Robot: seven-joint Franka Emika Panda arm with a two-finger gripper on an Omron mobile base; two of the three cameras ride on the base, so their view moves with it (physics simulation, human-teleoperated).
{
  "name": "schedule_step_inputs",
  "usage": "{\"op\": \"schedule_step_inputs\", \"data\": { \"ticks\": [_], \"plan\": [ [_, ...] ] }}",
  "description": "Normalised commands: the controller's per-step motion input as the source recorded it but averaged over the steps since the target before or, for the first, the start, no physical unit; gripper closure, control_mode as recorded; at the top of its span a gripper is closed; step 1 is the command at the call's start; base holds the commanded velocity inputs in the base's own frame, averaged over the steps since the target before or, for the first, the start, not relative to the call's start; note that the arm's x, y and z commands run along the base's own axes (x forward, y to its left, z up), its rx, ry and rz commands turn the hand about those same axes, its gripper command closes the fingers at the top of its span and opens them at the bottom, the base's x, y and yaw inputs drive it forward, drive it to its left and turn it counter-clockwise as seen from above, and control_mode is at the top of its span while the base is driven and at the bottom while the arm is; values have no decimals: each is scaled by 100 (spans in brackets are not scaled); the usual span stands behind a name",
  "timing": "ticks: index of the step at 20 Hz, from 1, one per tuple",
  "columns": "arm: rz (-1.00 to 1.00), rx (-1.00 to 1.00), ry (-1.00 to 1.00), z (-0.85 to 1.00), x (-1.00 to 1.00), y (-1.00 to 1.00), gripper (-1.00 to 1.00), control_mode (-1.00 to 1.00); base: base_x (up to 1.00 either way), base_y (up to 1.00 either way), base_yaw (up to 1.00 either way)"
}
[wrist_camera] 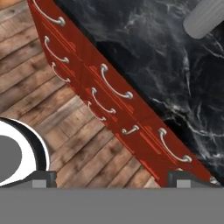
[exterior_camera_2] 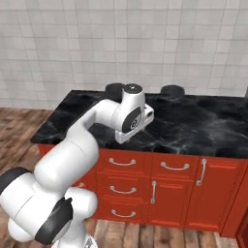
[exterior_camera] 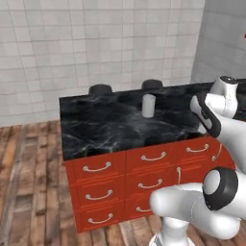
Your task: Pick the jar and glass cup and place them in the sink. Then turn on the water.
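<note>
Black marbled stone bench (exterior_camera: pixel 105 129) on red drawer cabinets with curved chrome handles (exterior_camera_2: pixel 164 189), largest thing here, set against white tiled wall (exterior_camera: pixel 96 43). Brown wood plank floor (exterior_camera: pixel 29 182) below. Two dark round knobs or lids at back edge of bench (exterior_camera: pixel 100 89), too blurred to name.

White Franka arm (exterior_camera_2: pixel 82 140) bent over front of bench; hand visible in right base view as white block with dark round joint. Jaws (wrist_camera: pixel 112 177) low in hand view, two small dark tips set far apart at bottom edge, released, nothing between them. Aimed down at cabinet front and floor, well apart from target.

Pale grey-white translucent glass cup, plain cylinder, no handle (exterior_camera: pixel 148 105), upright near middle-back of bench, alone, nothing touching. Same cup at top right corner of hand view (wrist_camera: pixel 204 16).

Handling judgement: probably light, stiff, smooth walls so slippery, breakable if squeezed hard or dropped into basin. Best taken across the straight side wall around mid-height, jaws level, moderate squeeze; a rim pinch is a second choice, likelier to tip. About twice as tall as wide, so a sideways nudge on approach could topple it. Clear space all round, side approach from front looks free.

Task at start by the look: cup not yet grasped.
</note>
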Motion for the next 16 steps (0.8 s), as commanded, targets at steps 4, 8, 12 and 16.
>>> {"op": "schedule_step_inputs", "data": {
  "ticks": [4,8,12,16],
  "plan": [
    [0,0,0,0,0,0,-100,100,41,-32,38],
    [0,0,0,0,0,0,-100,100,44,-42,33],
    [0,0,0,0,0,0,-100,100,39,-39,18],
    [0,0,0,0,0,0,-100,100,50,-37,8]
  ]
}}
